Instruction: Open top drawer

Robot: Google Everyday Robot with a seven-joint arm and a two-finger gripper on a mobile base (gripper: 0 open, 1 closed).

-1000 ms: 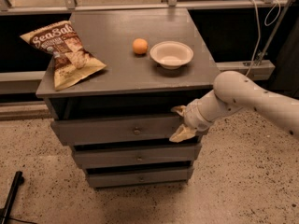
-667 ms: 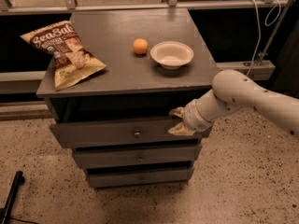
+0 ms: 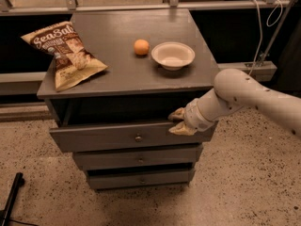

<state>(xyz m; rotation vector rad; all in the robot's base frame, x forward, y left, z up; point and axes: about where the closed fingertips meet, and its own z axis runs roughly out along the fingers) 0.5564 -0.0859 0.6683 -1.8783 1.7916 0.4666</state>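
Observation:
The top drawer (image 3: 103,136) is the widest of three grey drawers in a grey cabinet, with a small round knob (image 3: 138,138) at its centre. It stands pulled out a little, with a dark gap above its front panel. My gripper (image 3: 178,122) is at the right part of the drawer's top edge. One finger (image 3: 176,113) is over the edge and the other (image 3: 182,130) lies against the front panel, so it grips the panel. The white arm (image 3: 244,95) reaches in from the right.
On the cabinet top (image 3: 127,74) lie a chip bag (image 3: 63,51) at the left, an orange (image 3: 141,47) and a white bowl (image 3: 173,55). Two narrower drawers (image 3: 138,160) sit below. A dark pole (image 3: 11,197) lies on the floor at lower left. A rail and cables run behind.
My gripper has shifted slightly left and toward the camera with the drawer's top edge. The drawer front has come out a little further.

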